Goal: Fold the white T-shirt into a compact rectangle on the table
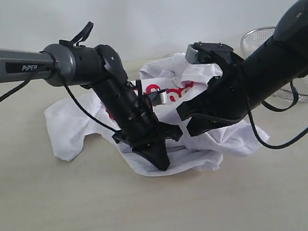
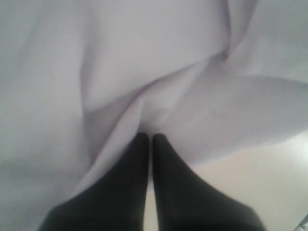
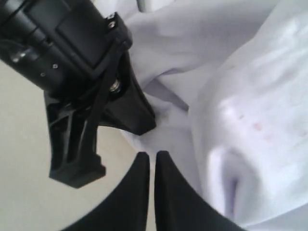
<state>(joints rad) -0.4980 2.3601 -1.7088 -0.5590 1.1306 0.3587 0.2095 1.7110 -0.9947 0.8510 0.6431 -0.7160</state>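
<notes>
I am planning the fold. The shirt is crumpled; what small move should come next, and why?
Probably draw the shut jaws gently apart to spread the white T-shirt: it lies bunched on the table, and cloth puckers at the left jaws' tips.

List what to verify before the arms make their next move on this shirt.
1. Left gripper shut, folds of the white T-shirt converging at its tips: ok.
2. Right gripper shut; cloth caught between its tips: cannot tell.
3. Room between the two grippers: not ok, crowded close together.
4. Shirt lying flat: not ok, a crumpled heap.
5. Bare table in front for spreading it out: ok.
</notes>
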